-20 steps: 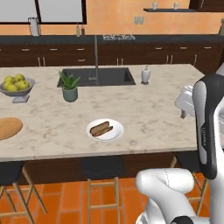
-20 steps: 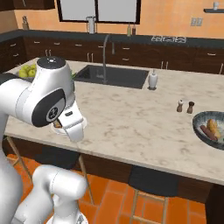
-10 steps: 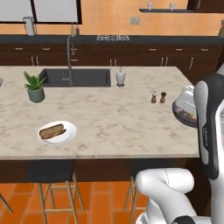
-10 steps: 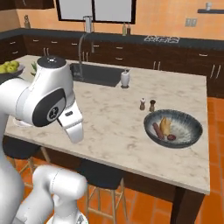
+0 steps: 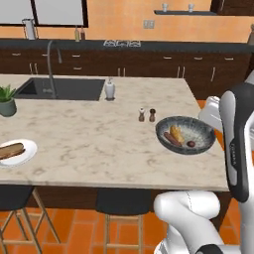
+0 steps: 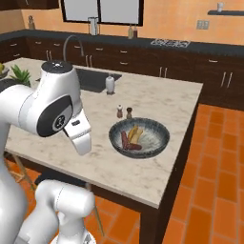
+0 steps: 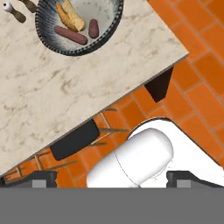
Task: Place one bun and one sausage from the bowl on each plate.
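Buns and sausages lie in the dark-grey bowl (image 5: pixel 208 136), which sits on the marble counter (image 5: pixel 94 134) near its right-hand end, close to the front edge. Inside the bowl I can see two yellow buns (image 7: pixel 72 17) next to a long reddish sausage (image 7: pixel 70 35), with a shorter dark sausage piece (image 7: pixel 93 28) just beside them. Two small shakers (image 5: pixel 147 115), one pale-topped and one dark-topped, stand together just beyond the bowl toward the sink (image 5: pixel 62 89). A white soap bottle (image 5: pixel 109 90) stands at the sink's right edge, and a potted plant (image 5: pixel 6 100) sits far to the left. The white plate (image 5: pixel 27 149) lies well apart from the bowl at the left edge of the left base view, already carrying a bun with a sausage on it. The gripper (image 7: pixel 111 178) is held out over the orange tiled floor (image 7: pixel 197 96) off the counter's corner, its jaws spread wide and holding nothing. A dark stool (image 7: pixel 74 139) stands under the counter's edge below it.
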